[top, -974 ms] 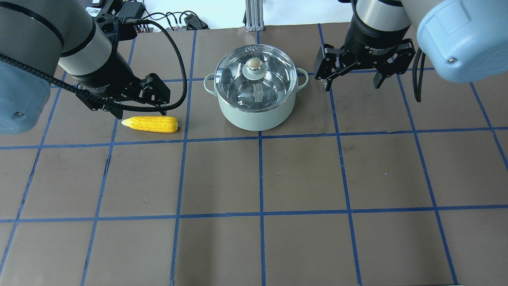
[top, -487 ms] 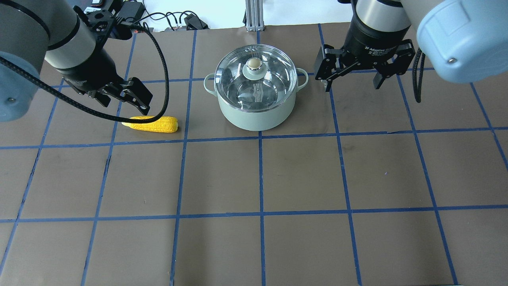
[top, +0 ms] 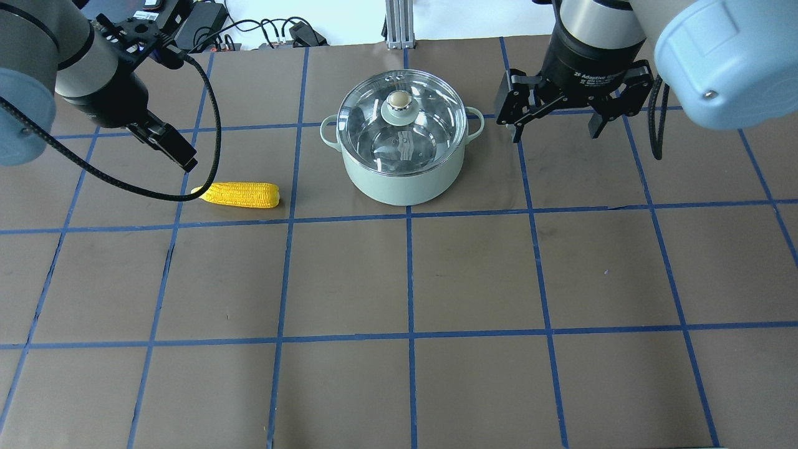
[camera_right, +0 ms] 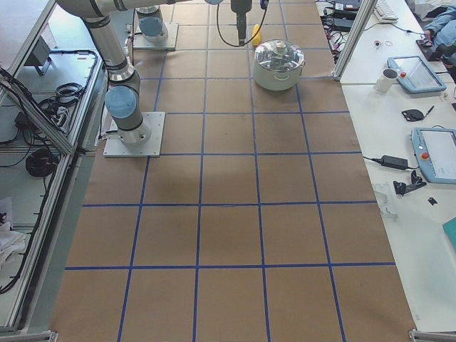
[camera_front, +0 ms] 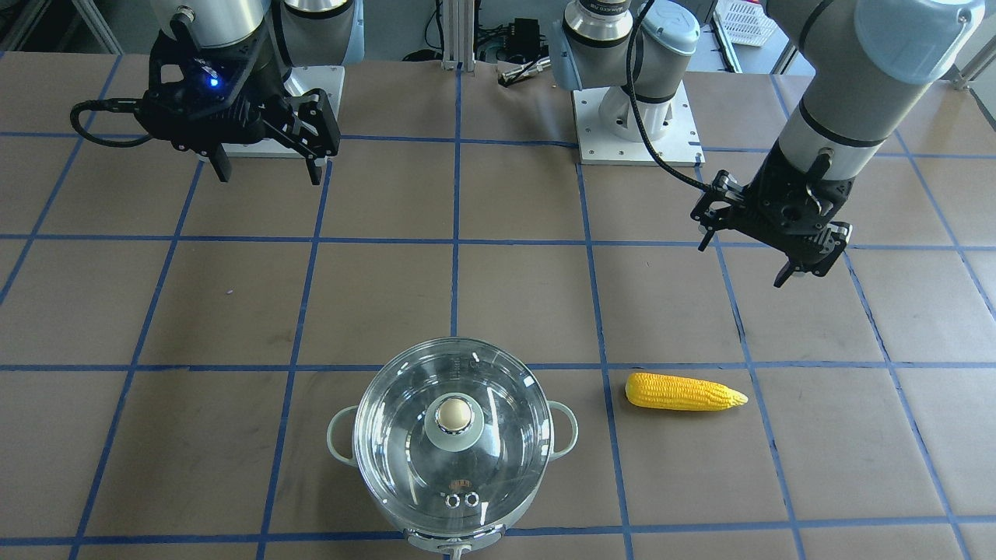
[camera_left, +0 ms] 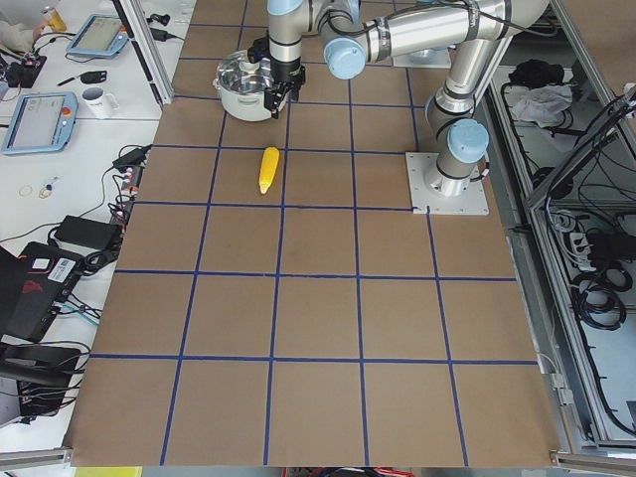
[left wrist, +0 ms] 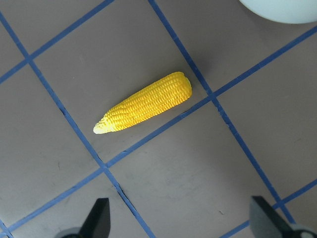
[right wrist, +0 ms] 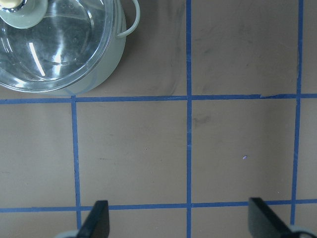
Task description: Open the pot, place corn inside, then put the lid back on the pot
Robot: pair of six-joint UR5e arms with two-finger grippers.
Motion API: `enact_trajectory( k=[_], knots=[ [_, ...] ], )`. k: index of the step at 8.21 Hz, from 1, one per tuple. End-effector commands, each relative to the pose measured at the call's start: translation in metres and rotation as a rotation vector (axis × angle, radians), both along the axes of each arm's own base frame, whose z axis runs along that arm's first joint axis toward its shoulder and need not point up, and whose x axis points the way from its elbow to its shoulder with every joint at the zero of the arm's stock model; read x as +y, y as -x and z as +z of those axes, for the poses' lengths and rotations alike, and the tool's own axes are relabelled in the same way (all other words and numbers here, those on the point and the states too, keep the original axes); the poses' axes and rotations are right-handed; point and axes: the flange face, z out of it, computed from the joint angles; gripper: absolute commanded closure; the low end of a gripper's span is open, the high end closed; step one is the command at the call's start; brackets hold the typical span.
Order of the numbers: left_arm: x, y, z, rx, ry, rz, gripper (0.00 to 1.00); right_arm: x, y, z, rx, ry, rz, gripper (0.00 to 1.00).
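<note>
A: Where does the bright yellow toy corn cob (top: 237,194) lie?

B: Flat on the brown table (top: 474,268), well apart from the pale mint-green round pot (top: 405,178), on the pot's left. Its long axis runs across the table, pointed tip away from the pot. The left gripper (left wrist: 181,220) hangs near that tip, jaws apart and empty.

A: And the domed clear glass lid (top: 430,125)?

B: Seated on the pot. The right gripper (top: 553,134) is the nearer one, high above the table and well away from the pot's right handle (top: 477,121), jaws wide and empty. The beige knob (top: 399,100) lies to its left.

A: Any writing?

B: "Adaptive Gripper" on the right gripper's body; the rest is too small.
</note>
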Motion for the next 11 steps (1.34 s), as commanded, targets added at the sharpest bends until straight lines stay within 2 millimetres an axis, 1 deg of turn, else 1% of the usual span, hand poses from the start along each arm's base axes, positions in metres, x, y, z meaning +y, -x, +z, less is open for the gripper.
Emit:
enact_trajectory(
  k=[1, 2, 3, 5, 6, 7, 8, 9, 10, 11],
  knots=[
    [-0.021, -0.008, -0.036, -0.005, -0.036, -0.288, 0.00, -0.002, -0.002, -0.002, -0.007, -0.005, 0.002, 0.00],
    [-0.029, -0.009, -0.050, -0.001, -0.053, -0.386, 0.00, -0.007, -0.003, -0.008, -0.006, -0.019, 0.005, 0.00],
    [-0.039, -0.011, -0.063, -0.012, -0.049, -0.498, 0.00, -0.009, -0.006, -0.010, -0.008, -0.021, 0.009, 0.00],
    [-0.060, -0.016, -0.106, -0.002, -0.088, -0.701, 0.00, -0.010, -0.006, -0.008, -0.008, -0.016, 0.008, 0.00],
    [-0.069, -0.018, -0.121, -0.011, -0.075, -0.777, 0.00, -0.011, -0.006, -0.008, -0.008, -0.018, 0.008, 0.00],
    [-0.074, -0.018, -0.136, 0.010, -0.088, -0.835, 0.00, -0.014, -0.008, -0.011, -0.003, -0.020, 0.005, 0.00],
    [-0.078, -0.019, -0.154, 0.023, -0.109, -0.909, 0.00, -0.026, -0.009, -0.001, 0.004, 0.000, 0.001, 0.00],
    [-0.083, -0.020, -0.167, 0.027, -0.117, -0.925, 0.00, -0.045, -0.013, -0.001, 0.015, 0.003, 0.002, 0.00],
    [-0.084, -0.020, -0.173, 0.027, -0.122, -0.958, 0.00, -0.059, -0.017, 0.002, 0.019, 0.015, 0.000, 0.00],
    [-0.084, -0.021, -0.182, 0.033, -0.137, -0.972, 0.00, -0.067, -0.040, -0.009, 0.037, 0.012, -0.055, 0.00]
  ],
)
